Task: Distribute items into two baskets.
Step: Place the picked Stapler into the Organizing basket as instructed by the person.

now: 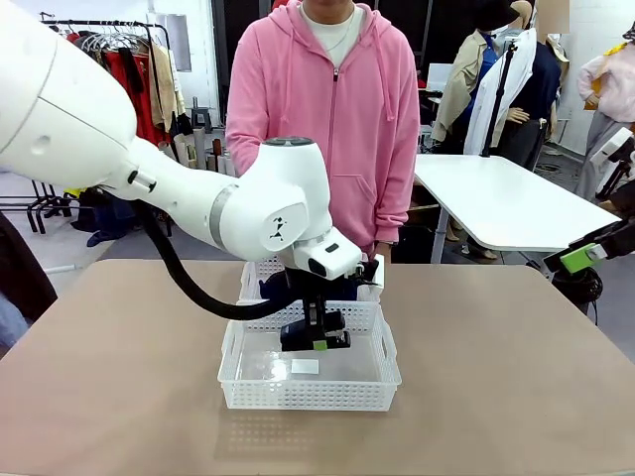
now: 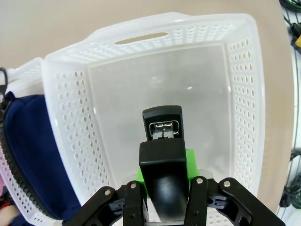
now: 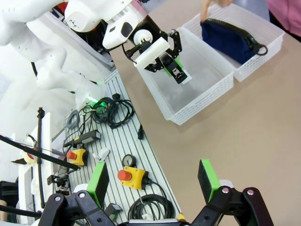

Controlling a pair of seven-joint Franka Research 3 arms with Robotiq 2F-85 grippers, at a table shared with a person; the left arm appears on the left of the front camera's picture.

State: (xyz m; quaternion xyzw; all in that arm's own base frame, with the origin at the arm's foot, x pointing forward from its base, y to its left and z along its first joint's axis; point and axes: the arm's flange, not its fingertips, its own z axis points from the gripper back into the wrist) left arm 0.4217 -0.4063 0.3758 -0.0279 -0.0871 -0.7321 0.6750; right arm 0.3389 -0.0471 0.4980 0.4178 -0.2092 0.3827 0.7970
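Note:
My left gripper (image 1: 316, 341) is shut on the small black stapler (image 1: 310, 331), holding it low inside the larger white basket (image 1: 308, 399) at mid-table. In the left wrist view the stapler (image 2: 162, 127) juts out between the fingers over the basket's bare floor (image 2: 197, 80). Right behind that basket stands the smaller basket (image 1: 260, 273) with the navy pouch (image 1: 273, 290) in it, seen at the left edge (image 2: 33, 155). A person's hand (image 3: 211, 7) touches the pouch (image 3: 225, 40). My right gripper (image 3: 153, 188) hangs open off the table's right side (image 1: 580, 260).
The tan table (image 1: 496, 377) has free room on both sides of the baskets. A person in a pink hoodie (image 1: 332, 109) stands at the far edge. Beside the table, a rail (image 3: 136, 155) holds cables and stop buttons.

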